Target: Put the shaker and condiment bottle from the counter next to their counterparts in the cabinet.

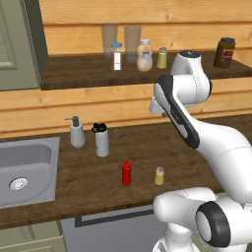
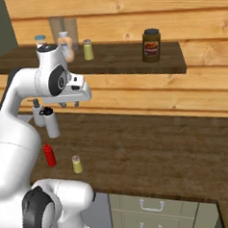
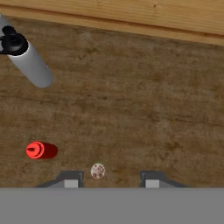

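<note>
Shaker (image 3: 97, 171) cap from above, sink (image 1: 29, 170) leftward

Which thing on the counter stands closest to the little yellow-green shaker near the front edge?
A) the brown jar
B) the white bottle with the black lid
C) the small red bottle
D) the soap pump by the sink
C: the small red bottle stands right beside the shaker on the counter, while the soap pump and the white bottle stand farther back.
</note>
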Controlling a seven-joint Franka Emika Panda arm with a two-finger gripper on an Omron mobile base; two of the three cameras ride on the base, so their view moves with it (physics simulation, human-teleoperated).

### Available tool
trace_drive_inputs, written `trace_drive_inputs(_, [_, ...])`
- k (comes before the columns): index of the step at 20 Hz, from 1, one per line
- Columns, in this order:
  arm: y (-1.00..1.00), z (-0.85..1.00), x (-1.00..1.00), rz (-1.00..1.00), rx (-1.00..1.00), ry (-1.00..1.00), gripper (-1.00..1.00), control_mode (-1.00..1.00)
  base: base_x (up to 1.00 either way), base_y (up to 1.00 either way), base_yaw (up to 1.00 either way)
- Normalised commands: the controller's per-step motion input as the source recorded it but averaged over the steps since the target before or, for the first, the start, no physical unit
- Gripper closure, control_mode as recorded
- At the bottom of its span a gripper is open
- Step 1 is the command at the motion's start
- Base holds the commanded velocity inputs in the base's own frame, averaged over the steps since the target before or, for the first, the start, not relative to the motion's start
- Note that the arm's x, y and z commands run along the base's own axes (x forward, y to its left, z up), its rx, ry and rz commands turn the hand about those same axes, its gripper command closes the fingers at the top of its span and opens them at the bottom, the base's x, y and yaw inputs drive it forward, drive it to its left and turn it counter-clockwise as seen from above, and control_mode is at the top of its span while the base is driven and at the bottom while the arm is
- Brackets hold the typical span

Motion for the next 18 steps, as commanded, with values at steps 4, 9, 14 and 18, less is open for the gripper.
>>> trace_drive_inputs(4, [0.01,0.00,0.00,0.00,0.00,0.00,-1.00,-1.00,0.00,0.00,0.00])
trace_drive_inputs(9, [0.01,0.00,-0.01,0.00,0.00,0.00,-1.00,-1.00,0.00,0.00,0.00])
trace_drive_inputs(14, [0.00,0.00,0.00,0.00,0.00,0.00,-1.00,-1.00,0.00,0.00,0.00])
trace_drive_inputs(18, [0.00,0.00,0.00,0.00,0.00,0.00,-1.00,-1.00,0.00,0.00,0.00])
